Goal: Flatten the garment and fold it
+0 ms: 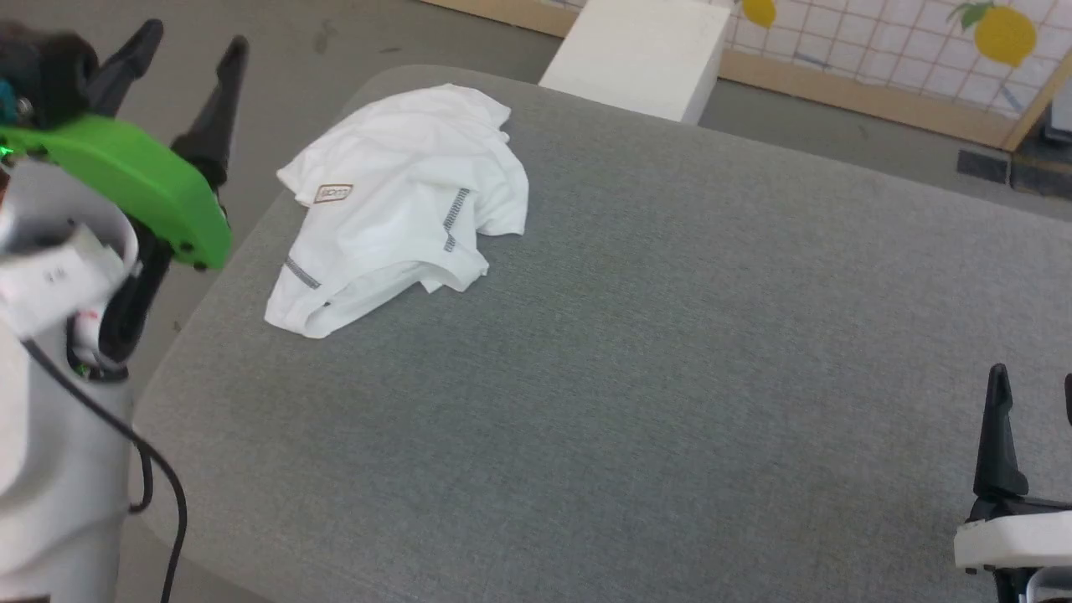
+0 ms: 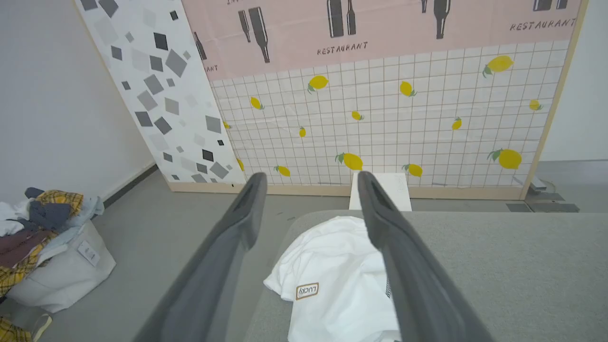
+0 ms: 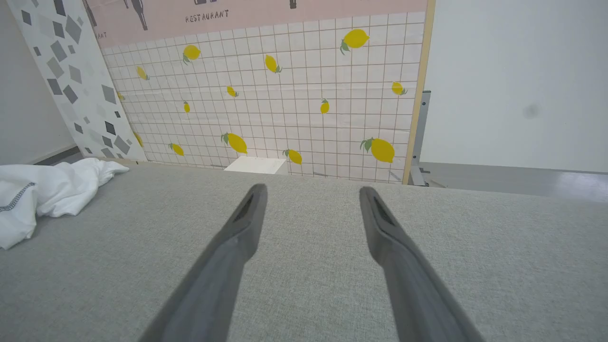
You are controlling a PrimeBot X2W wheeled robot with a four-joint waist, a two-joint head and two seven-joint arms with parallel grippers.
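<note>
The garment (image 1: 402, 201), a white T-shirt with grey zigzag seams and a tan-outlined logo patch, lies crumpled near the far left corner of the grey table (image 1: 636, 368). My left gripper (image 1: 193, 46) hangs open off the table's left side, apart from the shirt and holding nothing. From the left wrist the garment (image 2: 332, 280) lies below and between the spread fingers (image 2: 247, 209). At the lower right, my right gripper (image 1: 1034, 381) stands open over bare table. In the right wrist view the garment (image 3: 42, 194) sits far left of the open right gripper (image 3: 311, 192).
A rigid white box (image 1: 645, 54) stands on the floor beyond the table's far edge. A lemon-patterned panel (image 2: 380, 118) backs the scene. A white bag of mixed clothes (image 2: 42, 247) sits on the floor to the left. The table has a rounded left edge.
</note>
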